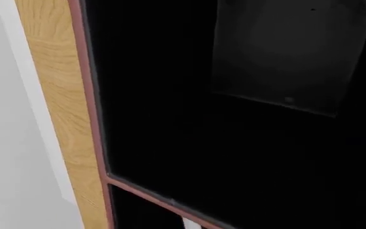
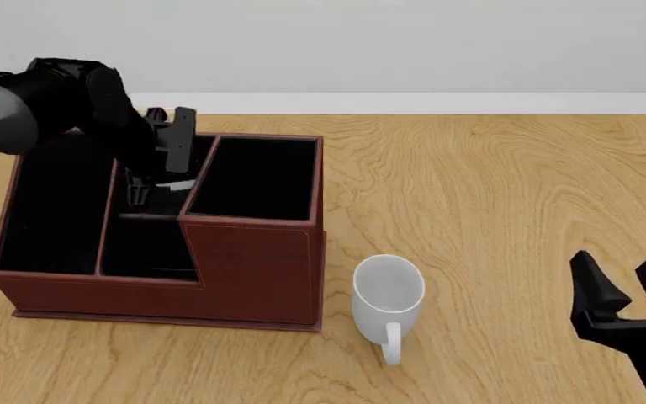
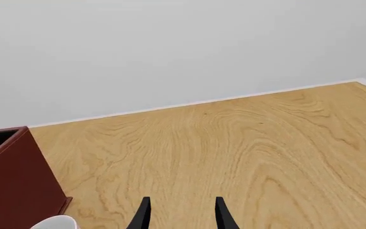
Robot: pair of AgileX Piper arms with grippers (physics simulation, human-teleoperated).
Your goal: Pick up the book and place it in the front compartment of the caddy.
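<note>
The caddy is a reddish-brown box with black inner walls at the table's left. My left gripper reaches down into its middle, behind the low front compartment. A white sliver, apparently the book's page edge, shows right beside the fingers. The left wrist view looks into the black interior past the caddy rim; a dark grey patch shows there, the compartment's bare inside, and no fingers show. I cannot tell whether the jaws hold it. My right gripper hovers open and empty at the near right.
A white mug stands upright just right of the caddy's front corner. Bare wooden table spreads between the mug and my right gripper. A white wall lies beyond the far edge.
</note>
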